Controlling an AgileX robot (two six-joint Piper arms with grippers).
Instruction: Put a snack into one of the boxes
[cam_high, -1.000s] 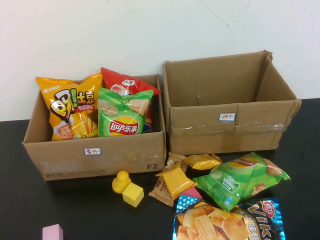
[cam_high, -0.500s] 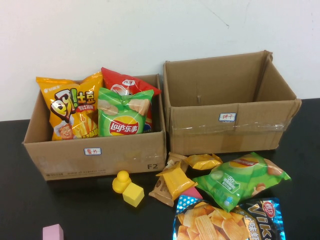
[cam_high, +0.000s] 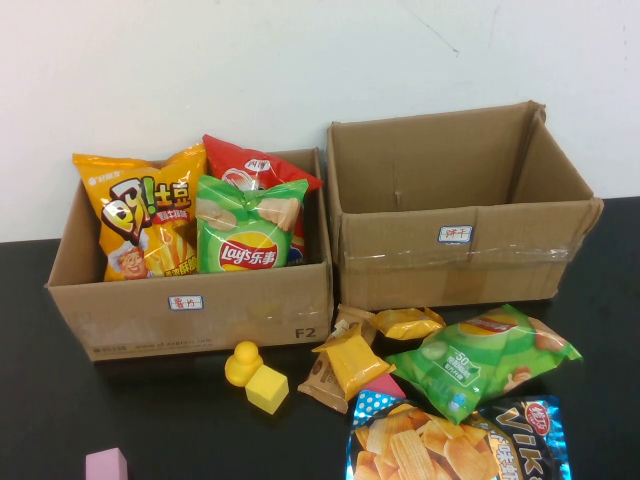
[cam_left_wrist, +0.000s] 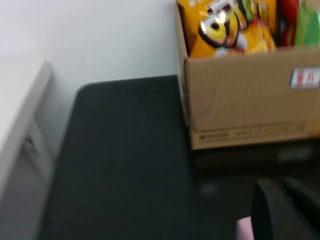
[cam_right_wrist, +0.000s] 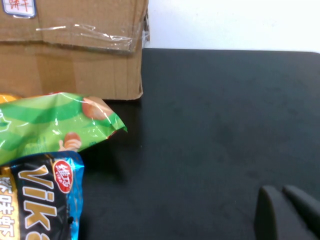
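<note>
The left cardboard box (cam_high: 190, 305) holds an orange chip bag (cam_high: 145, 215), a green Lay's bag (cam_high: 248, 225) and a red bag (cam_high: 250, 165). The right box (cam_high: 455, 245) looks empty. In front of it lie small yellow snack packets (cam_high: 352, 360), a green snack bag (cam_high: 480, 358) and a blue chip bag (cam_high: 455, 440). Neither gripper shows in the high view. My left gripper (cam_left_wrist: 281, 184) is shut and empty, high over the table near the left box (cam_left_wrist: 240, 100). My right gripper (cam_right_wrist: 280, 190) is shut and empty over bare table, to the side of the green bag (cam_right_wrist: 45, 125) and blue bag (cam_right_wrist: 35, 200).
A yellow duck (cam_high: 241, 362) and a yellow block (cam_high: 266, 388) sit before the left box. A pink block (cam_high: 105, 466) lies at the front left, also beside my left gripper (cam_left_wrist: 242, 230). The black table (cam_high: 30, 400) ends at a white wall (cam_high: 300, 60).
</note>
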